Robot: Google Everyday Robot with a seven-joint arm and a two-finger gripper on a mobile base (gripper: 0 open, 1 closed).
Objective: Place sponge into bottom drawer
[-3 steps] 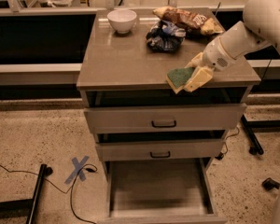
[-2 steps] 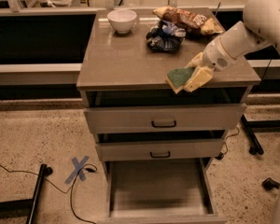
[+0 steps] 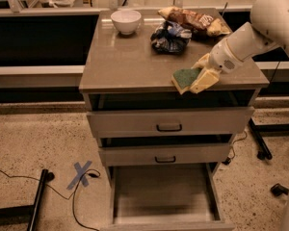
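We record a desk (image 3: 135, 66), its bottom drawer (image 3: 164, 191) pulled open near the floor, a pale arm (image 3: 241, 44) over the desk's front corner, a white bowl (image 3: 125, 20) at the back, the gripper (image 3: 196, 75) at the front edge, fingers (image 3: 205, 80) closing around the sponge (image 3: 184, 76), green face up.

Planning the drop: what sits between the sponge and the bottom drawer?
Camera view: top drawer and middle drawer, below the gripper closing around the sponge at the counter edge.

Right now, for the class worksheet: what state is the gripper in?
Gripper: fingers half open, closing around the sponge, at the front edge of the cabinet top.
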